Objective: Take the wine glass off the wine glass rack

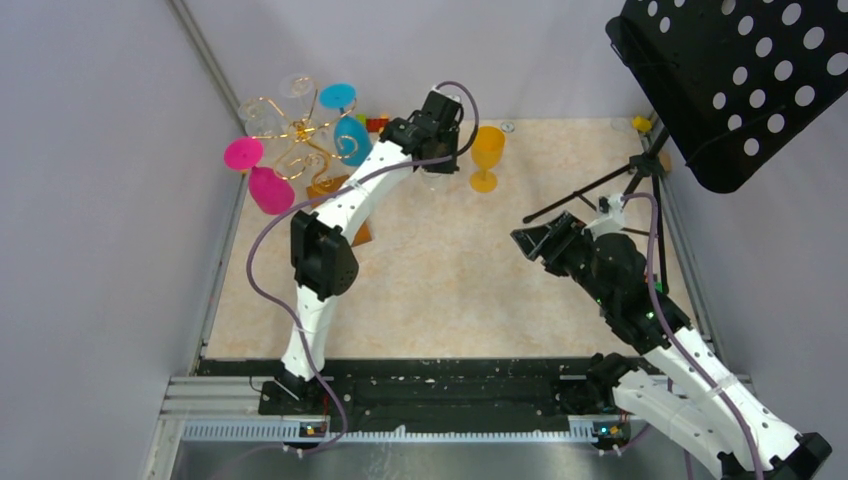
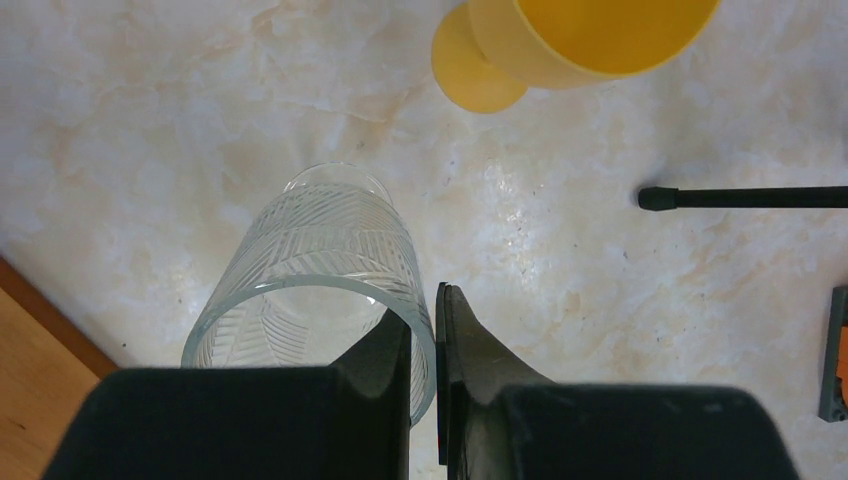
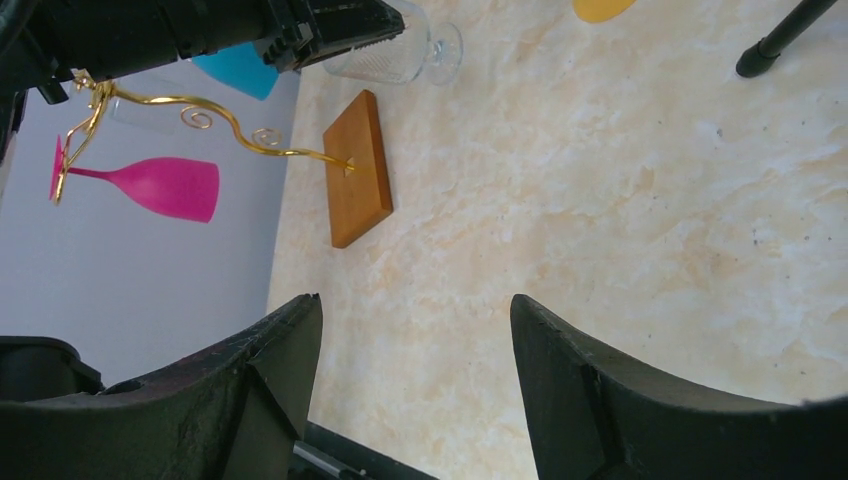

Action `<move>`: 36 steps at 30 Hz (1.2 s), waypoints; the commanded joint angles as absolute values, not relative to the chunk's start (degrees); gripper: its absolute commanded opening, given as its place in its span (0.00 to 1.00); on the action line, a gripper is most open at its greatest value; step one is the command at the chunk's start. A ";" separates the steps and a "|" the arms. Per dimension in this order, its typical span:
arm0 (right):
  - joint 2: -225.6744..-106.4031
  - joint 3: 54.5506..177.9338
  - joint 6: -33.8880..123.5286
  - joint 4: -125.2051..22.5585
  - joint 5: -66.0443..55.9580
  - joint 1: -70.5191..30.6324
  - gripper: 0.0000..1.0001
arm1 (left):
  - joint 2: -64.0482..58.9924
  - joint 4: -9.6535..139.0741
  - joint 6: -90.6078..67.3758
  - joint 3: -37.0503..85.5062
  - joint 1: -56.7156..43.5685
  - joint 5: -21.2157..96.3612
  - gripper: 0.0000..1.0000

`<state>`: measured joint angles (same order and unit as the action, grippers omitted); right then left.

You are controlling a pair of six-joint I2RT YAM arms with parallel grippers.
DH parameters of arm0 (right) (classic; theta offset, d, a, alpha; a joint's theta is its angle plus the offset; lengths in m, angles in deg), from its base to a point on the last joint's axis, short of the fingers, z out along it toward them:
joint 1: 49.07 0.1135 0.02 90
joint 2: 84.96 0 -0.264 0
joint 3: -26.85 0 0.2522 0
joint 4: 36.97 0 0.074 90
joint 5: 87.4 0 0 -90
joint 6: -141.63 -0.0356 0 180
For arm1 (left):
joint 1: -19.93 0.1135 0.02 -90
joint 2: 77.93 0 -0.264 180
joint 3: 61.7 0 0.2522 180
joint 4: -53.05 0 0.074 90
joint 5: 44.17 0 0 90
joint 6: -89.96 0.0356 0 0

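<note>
Up close, left tool (image 2: pixel 424 335) pinching clear wine glass (image 2: pixel 320 250) rim, grip unclear overhead, right tool (image 3: pixel 415 305) spread wide

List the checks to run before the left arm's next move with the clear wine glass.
1. Hold of the left gripper on the clear wine glass: ok, it pinches the rim, one jaw inside, one outside.
2. Glass off the wine glass rack: ok, clearly apart from it.
3. Glass upright: ok.
4. Foot resting on the table: cannot tell.
5. Gap to the yellow wine glass: ok, not touching.
6. Position of the right gripper: ok, open, empty, off to the side.
</note>
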<state>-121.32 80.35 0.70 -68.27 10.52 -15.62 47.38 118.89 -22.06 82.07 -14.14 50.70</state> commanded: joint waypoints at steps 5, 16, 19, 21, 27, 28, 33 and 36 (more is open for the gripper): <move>-119.23 78.59 1.18 -69.31 11.53 -16.01 0.69 | 50.19 106.69 -16.01 81.05 -14.46 51.85 0.00; -118.27 78.40 0.51 -71.69 12.10 -16.01 0.68 | 53.75 103.76 -12.45 78.18 -14.40 52.14 0.00; -117.89 78.24 0.09 -72.19 12.11 -16.04 0.67 | 53.68 103.24 -11.94 77.42 -14.36 52.51 0.00; -117.47 77.93 -0.27 -72.21 12.09 -16.02 0.67 | 53.92 103.14 -11.61 77.43 -14.30 52.45 0.00; -116.67 77.35 -0.92 -71.98 12.80 -15.97 0.67 | 55.14 102.77 -11.22 77.40 -14.25 51.81 0.00; -116.76 77.42 -0.88 -71.80 12.86 -15.96 0.66 | 55.35 102.81 -11.20 77.47 -14.18 51.80 0.00; -117.13 77.26 -1.04 -71.27 12.31 -15.97 0.66 | 55.87 102.44 -11.03 77.48 -14.03 52.53 0.04; -117.22 77.18 -1.24 -71.14 12.02 -15.95 0.66 | 56.09 102.09 -11.07 77.57 -13.79 52.96 0.04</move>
